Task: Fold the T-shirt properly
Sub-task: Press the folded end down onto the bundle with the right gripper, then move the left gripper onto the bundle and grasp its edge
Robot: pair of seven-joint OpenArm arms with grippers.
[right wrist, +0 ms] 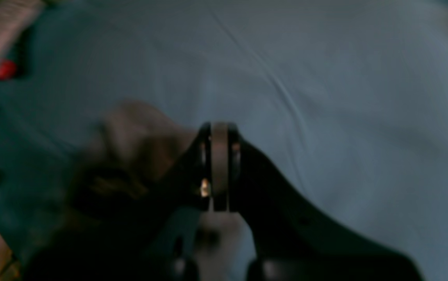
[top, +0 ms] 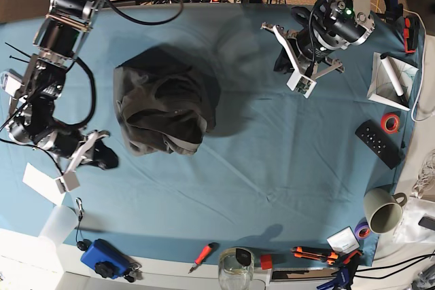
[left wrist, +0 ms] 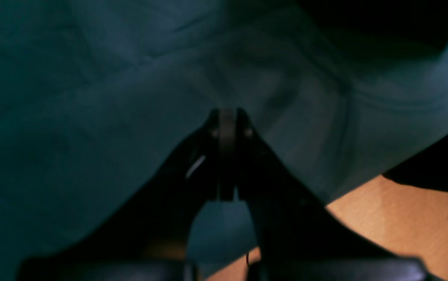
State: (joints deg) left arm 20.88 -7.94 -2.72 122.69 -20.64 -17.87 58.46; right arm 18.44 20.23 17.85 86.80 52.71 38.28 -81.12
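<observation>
The dark charcoal T-shirt [top: 163, 110] lies crumpled in a heap on the blue tablecloth [top: 272, 161], left of centre in the base view. My right gripper [top: 105, 156] hangs high just left of the heap's front corner; it does not touch. In the right wrist view it [right wrist: 220, 134] is shut with nothing clearly between the pads, and a blurred dark-brown mass [right wrist: 126, 156] lies to its left. My left gripper [top: 289, 59] is at the far right, well apart from the shirt. In the left wrist view it [left wrist: 227, 117] is shut and empty over blue cloth.
On the right edge are a black remote [top: 379, 143], a red tape roll [top: 389, 123], a mug [top: 382, 210] and a white stand [top: 394, 79]. Along the front are a red screwdriver [top: 202, 256], a glass jar [top: 235, 266] and a blue device [top: 105, 259]. Cables run along the back.
</observation>
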